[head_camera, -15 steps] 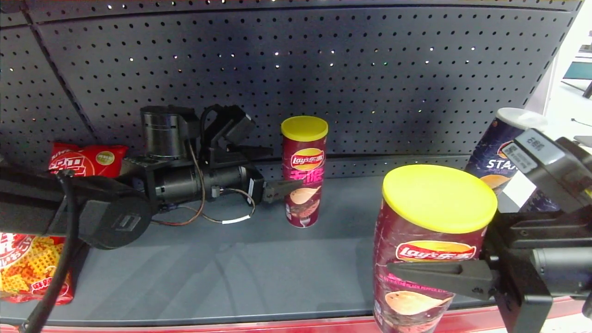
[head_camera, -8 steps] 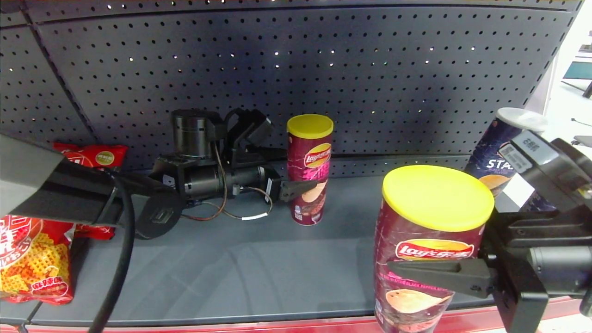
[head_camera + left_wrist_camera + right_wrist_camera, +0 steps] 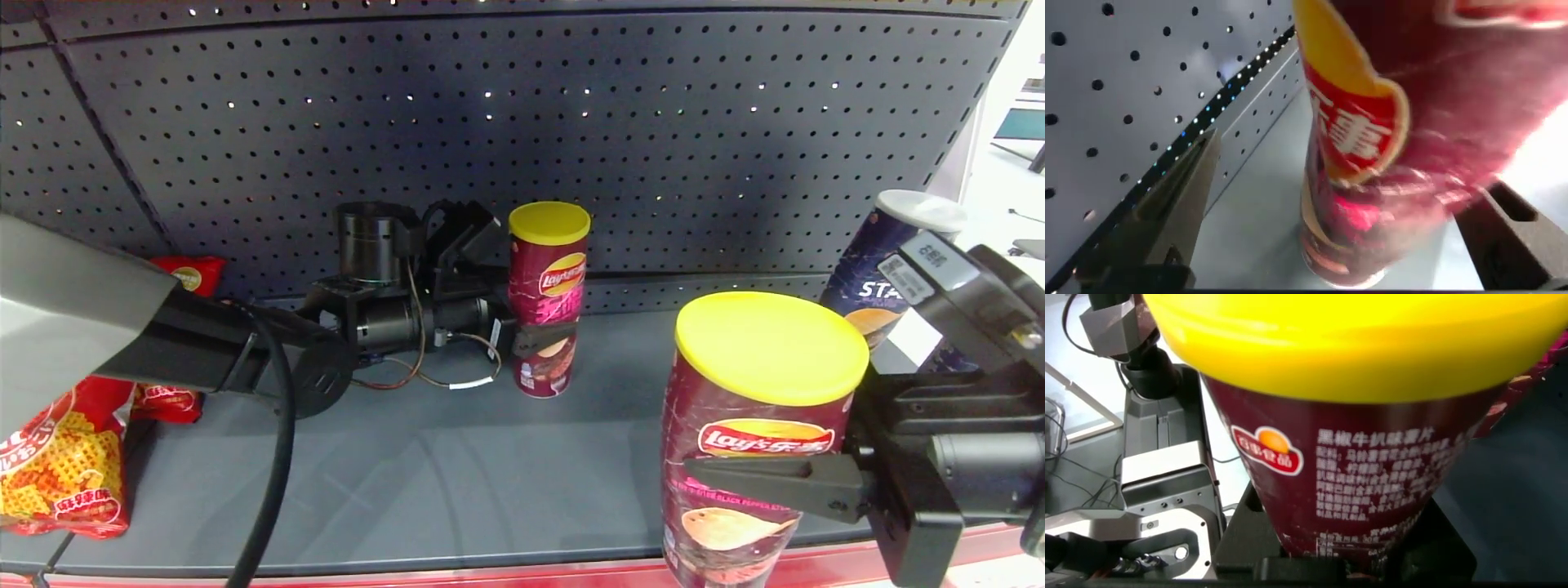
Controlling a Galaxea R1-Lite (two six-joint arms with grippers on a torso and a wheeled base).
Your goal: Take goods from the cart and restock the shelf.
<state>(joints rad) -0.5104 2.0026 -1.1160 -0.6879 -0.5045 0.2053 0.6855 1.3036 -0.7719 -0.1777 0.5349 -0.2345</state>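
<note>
- Head view: the pegboard (image 3: pixel 571 122) backs the shelf (image 3: pixel 457 474). The far can (image 3: pixel 549 269) stands upright near the foot of the pegboard, yellow lid up.
- The left gripper (image 3: pixel 545 335) reaches in level, side-on along the pegboard, with one finger across the far can's lower front.
- The near can (image 3: pixel 763 359) is also upright but well out from the pegboard, at the shelf's red front lip. I cannot tell whether its base rests on the lip.
- The right gripper (image 3: pixel 751 474) pinches the near can around its waist. A blue can (image 3: pixel 873 269) leans behind it, nearer the pegboard. A red snack bag (image 3: pixel 57 465) lies well apart from both cans along the pegboard's run.
- Left wrist view: the jaws are spread either side of the far can (image 3: pixel 1388 139). Bare shelf shows between the can and the finger (image 3: pixel 1167 220) on the pegboard side.
- Right wrist view: the near can (image 3: pixel 1372 457) rises straight out of the clamped right gripper (image 3: pixel 1347 551), lid toward the camera.
- Judgement: the far can looks not yet finally placed. The next move belongs to the left arm, which must close on the far can and shift it, long axis kept vertical, while the right arm holds its can still.
</note>
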